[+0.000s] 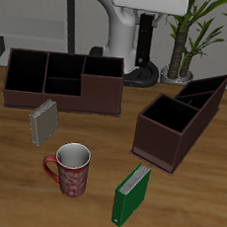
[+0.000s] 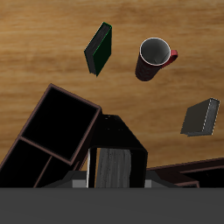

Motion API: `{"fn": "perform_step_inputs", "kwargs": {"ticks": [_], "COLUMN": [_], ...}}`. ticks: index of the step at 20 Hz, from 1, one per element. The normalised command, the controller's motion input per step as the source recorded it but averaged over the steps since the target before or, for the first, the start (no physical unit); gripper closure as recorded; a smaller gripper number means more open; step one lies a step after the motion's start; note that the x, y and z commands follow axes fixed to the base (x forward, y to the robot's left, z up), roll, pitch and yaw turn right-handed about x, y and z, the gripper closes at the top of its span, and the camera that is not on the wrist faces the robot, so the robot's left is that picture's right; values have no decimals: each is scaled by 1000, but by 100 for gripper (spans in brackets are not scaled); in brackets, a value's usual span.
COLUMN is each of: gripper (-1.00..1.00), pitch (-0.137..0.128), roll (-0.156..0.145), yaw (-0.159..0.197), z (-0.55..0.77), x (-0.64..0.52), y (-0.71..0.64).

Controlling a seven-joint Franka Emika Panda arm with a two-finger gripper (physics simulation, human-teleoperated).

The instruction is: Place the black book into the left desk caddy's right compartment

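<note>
black book (image 2: 111,166) clamped upright between the gripper (image 2: 111,173) fingers, pale page edge showing, poised beside the left desk caddy (image 1: 174,124), a dark brown box with square compartments and a slanted wedge end. around on the wood-grain table (image 1: 190,208): green book (image 1: 131,195), red mug (image 1: 72,171), grey book (image 1: 44,122), long low brown caddy (image 1: 65,79).

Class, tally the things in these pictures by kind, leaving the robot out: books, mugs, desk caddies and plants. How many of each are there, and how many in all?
Books: 3 (green book, grey book, black book)
Mugs: 1 (red mug)
Desk caddies: 2 (left desk caddy, long low caddy)
Plants: 1 (potted plant)
Total: 7
</note>
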Motion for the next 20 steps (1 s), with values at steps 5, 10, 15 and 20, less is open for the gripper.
{"fn": "perform_step_inputs", "kwargs": {"ticks": [5,10,15,20], "gripper": [100,100,100,100], "pitch": [0,34,36,50], "roll": [26,35,16,20], "yaw": [17,-7,20,-3], "z": [81,52,30,-38], "x": [49,137,183,240], "y": [267,373,345,274]}}
